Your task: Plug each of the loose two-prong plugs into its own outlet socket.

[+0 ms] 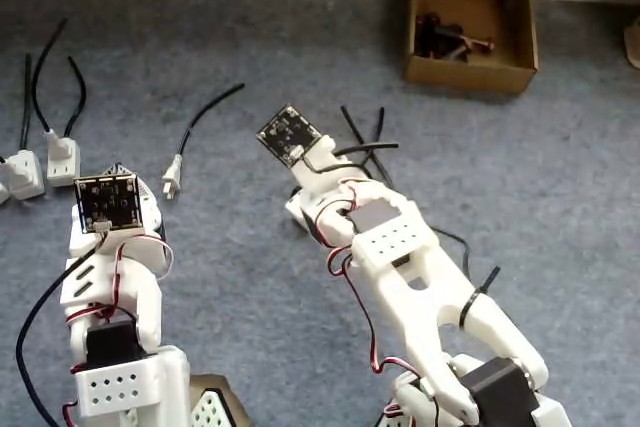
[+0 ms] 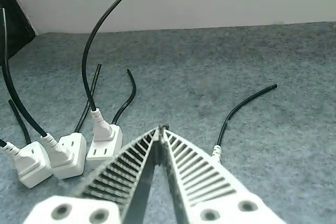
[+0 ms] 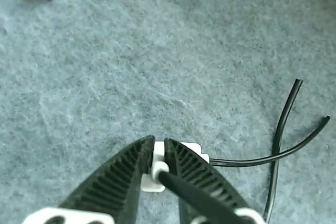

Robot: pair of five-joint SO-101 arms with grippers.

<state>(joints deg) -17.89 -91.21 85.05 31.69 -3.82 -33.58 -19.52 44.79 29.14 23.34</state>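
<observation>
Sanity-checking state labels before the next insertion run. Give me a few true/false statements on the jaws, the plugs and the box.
1. The left jaws are shut with nothing between them. True.
2. The right jaws are clamped on a white corded piece. True.
3. The cardboard box is empty. False: dark items lie in it.
4. The loose plug sits in a socket. False: it lies free on the carpet, prongs bare.
</observation>
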